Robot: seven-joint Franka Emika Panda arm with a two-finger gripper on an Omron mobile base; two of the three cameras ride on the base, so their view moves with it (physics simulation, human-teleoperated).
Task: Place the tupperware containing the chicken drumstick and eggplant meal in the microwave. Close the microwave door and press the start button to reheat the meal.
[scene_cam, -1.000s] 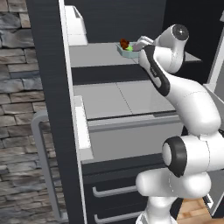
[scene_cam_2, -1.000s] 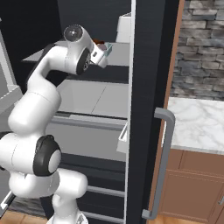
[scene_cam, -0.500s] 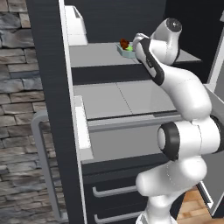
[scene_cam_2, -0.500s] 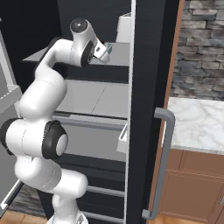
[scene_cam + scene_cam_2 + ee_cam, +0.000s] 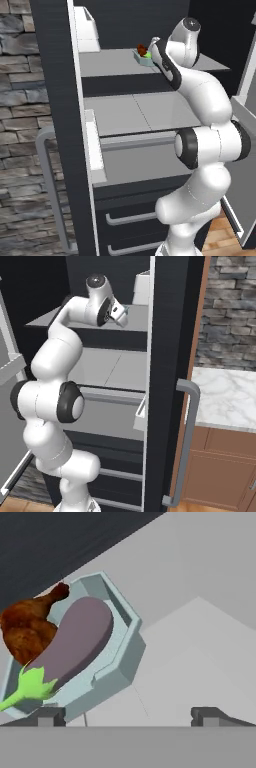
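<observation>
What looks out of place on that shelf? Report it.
Nothing stands out: the tupperware sits flat on the shelf, drumstick and eggplant inside, nothing spilled. The open gripper is beside it.

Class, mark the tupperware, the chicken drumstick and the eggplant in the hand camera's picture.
tupperware [image 5: 122, 654]: hand view, on its pale blue-grey side wall.
chicken drumstick [image 5: 25, 632]: hand view, on the reddish-brown meaty end.
eggplant [image 5: 77, 639]: hand view, on the middle of its purple-grey body.

Upper grey shelf [image 5: 112, 62] carrying the tupperware [image 5: 145, 59], set near its back; a white bin is fixed to the inside of the fridge's left door.
</observation>
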